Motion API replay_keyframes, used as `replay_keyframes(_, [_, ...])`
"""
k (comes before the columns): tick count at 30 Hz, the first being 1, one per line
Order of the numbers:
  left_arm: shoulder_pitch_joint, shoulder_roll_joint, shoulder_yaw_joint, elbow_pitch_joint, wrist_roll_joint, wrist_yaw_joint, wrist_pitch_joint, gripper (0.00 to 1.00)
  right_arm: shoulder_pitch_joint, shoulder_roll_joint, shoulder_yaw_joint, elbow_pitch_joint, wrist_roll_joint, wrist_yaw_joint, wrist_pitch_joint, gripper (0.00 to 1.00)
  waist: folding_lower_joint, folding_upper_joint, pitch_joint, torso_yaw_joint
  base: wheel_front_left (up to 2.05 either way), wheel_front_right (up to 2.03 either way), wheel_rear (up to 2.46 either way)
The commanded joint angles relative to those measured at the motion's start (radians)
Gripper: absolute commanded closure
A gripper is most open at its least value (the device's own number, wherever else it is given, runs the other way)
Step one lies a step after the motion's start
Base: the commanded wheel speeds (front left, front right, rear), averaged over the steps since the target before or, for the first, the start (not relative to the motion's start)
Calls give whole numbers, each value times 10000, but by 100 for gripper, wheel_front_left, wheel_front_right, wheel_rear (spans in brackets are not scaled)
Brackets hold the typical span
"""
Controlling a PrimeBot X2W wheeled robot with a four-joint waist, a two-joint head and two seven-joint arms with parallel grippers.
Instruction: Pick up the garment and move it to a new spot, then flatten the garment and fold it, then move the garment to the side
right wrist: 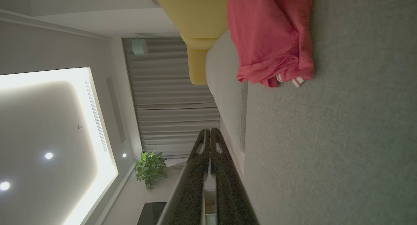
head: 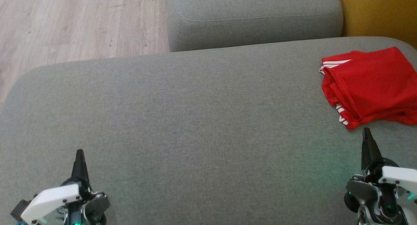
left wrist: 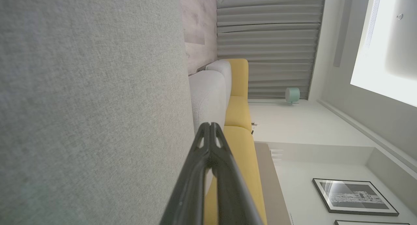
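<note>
2 grippers: clenched, empty | left gripper (head: 79, 154): near left, over grey cushion (head: 195, 120) | right gripper (head: 367, 132): near right, just beside red garment (head: 371, 85) | garment: roughly folded, far right on cushion

The left end effector (head: 79, 152) and right end effector (head: 367, 131) have black tapered fingers (head: 80, 168), white screw-fastened covers (head: 49, 199).

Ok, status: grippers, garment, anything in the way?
Left gripper shut, empty. Right gripper shut, empty, just short of red garment. Garment lies folded at the grey cushion's right edge. Nothing between them.
</note>
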Motion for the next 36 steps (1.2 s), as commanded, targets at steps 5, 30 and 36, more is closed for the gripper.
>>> replay_keyframes(5, [-500, 39, 388, -300, -11, -67, 40, 100, -509, -77, 149, -376, -33, 79, 90, 100, 0, 0, 0, 0, 0, 0, 0])
replay_keyframes(30, [-502, 27, 406, -299, 4, -67, 55, 100, -513, -39, 96, -373, -77, 79, 133, 100, 0, 0, 0, 0, 0, 0, 0])
replay_keyframes(36, [-502, 24, 410, -299, 7, -67, 58, 100, -514, -32, 84, -372, -86, 79, 142, 100, 0, 0, 0, 0, 0, 0, 0])
